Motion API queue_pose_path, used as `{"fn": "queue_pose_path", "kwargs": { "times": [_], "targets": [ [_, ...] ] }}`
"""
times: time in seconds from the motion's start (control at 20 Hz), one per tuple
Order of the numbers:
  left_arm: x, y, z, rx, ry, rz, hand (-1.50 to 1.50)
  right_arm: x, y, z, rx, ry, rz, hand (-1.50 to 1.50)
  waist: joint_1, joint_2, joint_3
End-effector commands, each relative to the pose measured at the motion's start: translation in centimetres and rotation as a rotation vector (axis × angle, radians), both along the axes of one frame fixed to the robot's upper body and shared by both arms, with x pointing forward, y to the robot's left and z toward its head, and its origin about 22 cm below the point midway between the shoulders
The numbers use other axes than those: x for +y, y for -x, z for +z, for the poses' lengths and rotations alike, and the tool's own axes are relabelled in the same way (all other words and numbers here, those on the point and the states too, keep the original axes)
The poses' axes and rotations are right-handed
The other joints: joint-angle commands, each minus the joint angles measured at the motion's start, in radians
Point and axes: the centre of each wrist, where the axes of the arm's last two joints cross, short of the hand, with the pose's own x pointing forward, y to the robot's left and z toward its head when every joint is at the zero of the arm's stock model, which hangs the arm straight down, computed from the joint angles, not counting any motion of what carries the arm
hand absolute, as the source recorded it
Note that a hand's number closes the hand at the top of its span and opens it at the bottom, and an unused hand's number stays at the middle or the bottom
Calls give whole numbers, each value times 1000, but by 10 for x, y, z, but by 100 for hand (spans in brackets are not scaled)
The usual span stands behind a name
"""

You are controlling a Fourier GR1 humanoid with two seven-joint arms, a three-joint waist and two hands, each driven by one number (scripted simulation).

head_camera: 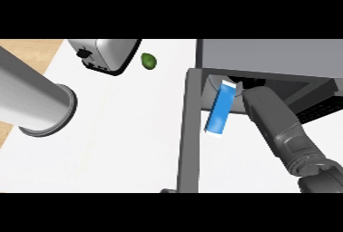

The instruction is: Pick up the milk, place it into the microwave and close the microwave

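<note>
Your right robot hand (pixel 249 89) reaches into the open microwave (pixel 268 54), but you cannot tell how its fingers stand. Just beside it, the blue milk (pixel 220 111) carton sits tilted at the opening, next to the door (pixel 190 131) swung out over the counter (pixel 120 136).

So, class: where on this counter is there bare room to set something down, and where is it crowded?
The white counter is bare between the grey cylinder at the left and the open microwave door. Up top, a toaster and a green fruit take the room. The microwave mouth is crowded with the milk and the right arm.
</note>
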Motion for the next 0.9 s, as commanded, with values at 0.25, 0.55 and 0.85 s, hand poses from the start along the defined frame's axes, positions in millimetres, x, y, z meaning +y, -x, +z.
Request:
{"fn": "queue_pose_path", "kwargs": {
  "times": [0.25,0.55,0.85],
  "targets": [
    [-3,-8,-2,12,3,-22,-150,-29,3,-3,45,17,-76,150,26,13,2],
    [-4,-19,-2,21,-8,-20,-150,-53,11,-13,59,89,-119,150,27,18,3],
    [-5,-30,-5,17,4,-33,-150,-34,15,-24,73,163,-68,-150,36,21,3]
  ]
}}
